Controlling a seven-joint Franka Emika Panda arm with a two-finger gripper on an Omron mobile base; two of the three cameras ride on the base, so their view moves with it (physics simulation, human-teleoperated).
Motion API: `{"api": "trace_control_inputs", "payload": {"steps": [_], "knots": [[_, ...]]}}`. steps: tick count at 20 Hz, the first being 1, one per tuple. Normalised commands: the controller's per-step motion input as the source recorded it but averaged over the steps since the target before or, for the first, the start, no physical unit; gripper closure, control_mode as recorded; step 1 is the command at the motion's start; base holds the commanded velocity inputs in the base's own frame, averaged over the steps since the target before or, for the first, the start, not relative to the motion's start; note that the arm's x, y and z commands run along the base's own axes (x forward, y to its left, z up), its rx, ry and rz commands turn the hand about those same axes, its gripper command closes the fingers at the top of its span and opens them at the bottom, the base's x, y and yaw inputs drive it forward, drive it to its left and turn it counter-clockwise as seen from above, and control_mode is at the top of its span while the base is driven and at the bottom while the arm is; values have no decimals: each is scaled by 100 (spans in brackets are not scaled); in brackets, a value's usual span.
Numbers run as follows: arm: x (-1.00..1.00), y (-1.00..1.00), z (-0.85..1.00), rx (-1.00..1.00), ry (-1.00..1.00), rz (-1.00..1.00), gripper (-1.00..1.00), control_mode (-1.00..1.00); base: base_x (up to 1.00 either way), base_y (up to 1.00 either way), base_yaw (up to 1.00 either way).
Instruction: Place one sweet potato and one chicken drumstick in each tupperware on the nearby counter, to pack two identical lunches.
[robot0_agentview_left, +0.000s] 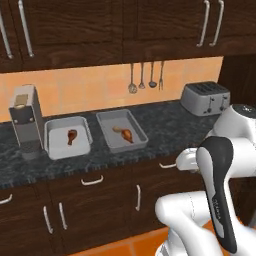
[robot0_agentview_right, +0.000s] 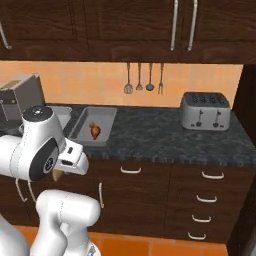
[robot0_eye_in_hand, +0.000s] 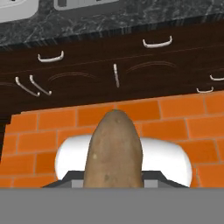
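Tan-brown oblong sweet potato (robot0_eye_in_hand: 114, 151) is clamped in the tool (robot0_eye_in_hand: 114, 183), sticking out toward 12 o'clock in the hand view; finger tips hidden behind it, jaws closed on it. Behind it: orange brick floor (robot0_eye_in_hand: 39, 127) and dark brown wooden cabinet fronts with curved silver handles (robot0_eye_in_hand: 50, 57). In the right base view a tan tip (robot0_agentview_right: 58, 174) pokes out below the white wrist at 8 o'clock, in front of the cabinets, below the edge of the black-grey marbled stone counter (robot0_agentview_left: 170, 122).

On that counter in the left base view: two shallow pale grey rectangular tupperware trays side by side, near but not touching. Left tray (robot0_agentview_left: 55, 145) sits at 9 o'clock with one dark red-brown chicken drumstick (robot0_agentview_left: 72, 136) inside. Right tray (robot0_agentview_left: 137, 142) sits near centre, also holding one drumstick (robot0_agentview_left: 126, 133), lying diagonally. A tan sweet potato lies beside it; can't make out any sweet potato in the left tray.

Tall grey coffee machine (robot0_agentview_left: 25, 120) stands just beside the left tray at its 9 o'clock. Silver four-slot toaster (robot0_agentview_left: 205, 97) is well apart at 2 o'clock. Four metal utensils (robot0_agentview_left: 146, 76) hang on the orange tiled wall at 12 o'clock, under dark upper cabinets (robot0_agentview_left: 100, 25).
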Motion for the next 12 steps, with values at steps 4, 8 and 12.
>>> {"api": "trace_control_inputs", "payload": {"steps": [4,8,12], "knots": [[0,0,0,0,0,0,100,100,63,94,0],[0,0,0,0,0,0,100,100,14,88,0],[0,0,0,0,0,0,100,100,27,82,0]]}}
